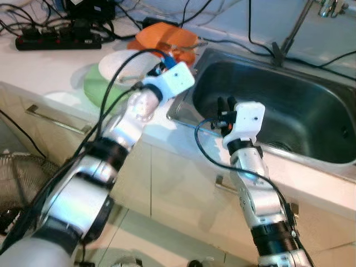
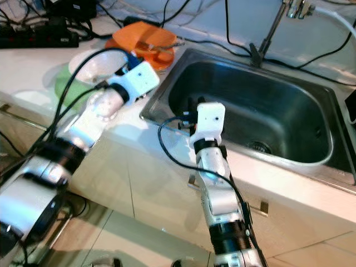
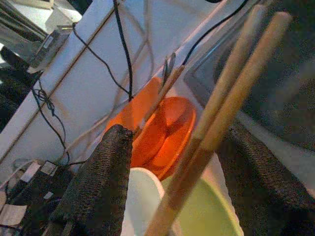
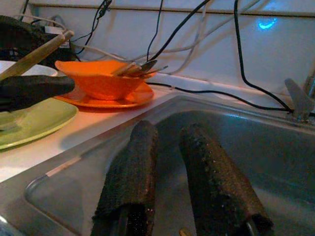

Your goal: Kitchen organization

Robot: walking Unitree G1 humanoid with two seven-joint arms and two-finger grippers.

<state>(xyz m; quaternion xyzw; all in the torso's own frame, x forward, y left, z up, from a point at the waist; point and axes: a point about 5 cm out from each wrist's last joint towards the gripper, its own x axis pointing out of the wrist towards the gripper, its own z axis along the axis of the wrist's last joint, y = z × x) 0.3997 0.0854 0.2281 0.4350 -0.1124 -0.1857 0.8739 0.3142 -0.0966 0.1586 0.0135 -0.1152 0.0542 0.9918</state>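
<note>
1. Jaws: the left gripper (image 3: 170, 196) has its fingers spread, and a pair of chopsticks (image 3: 224, 113) runs up between them; I cannot tell from the wrist view whether the pads actually bear on the sticks. The right gripper (image 4: 174, 182) has its fingers a little parted with nothing between them, hanging just over the near rim of the sink (image 2: 311, 158).
2. Progress: I judge the tidying is at an early stage. The orange bowl (image 4: 101, 81) with cutlery in it sits on an orange plate (image 4: 123, 101), beside a white bowl (image 1: 125, 64) on a green plate (image 1: 100, 89), all on the counter (image 1: 50, 67) left of the sink. The basin looks bare.
3. Left to do: place the chopsticks, then clear the stacked dishes.
4. Room: the basin is open. The sink rim lies just beside the left wrist. Cables (image 1: 55, 36) and a power strip crowd the back of the counter, and the faucet (image 2: 267, 39) stands at the far rim.
</note>
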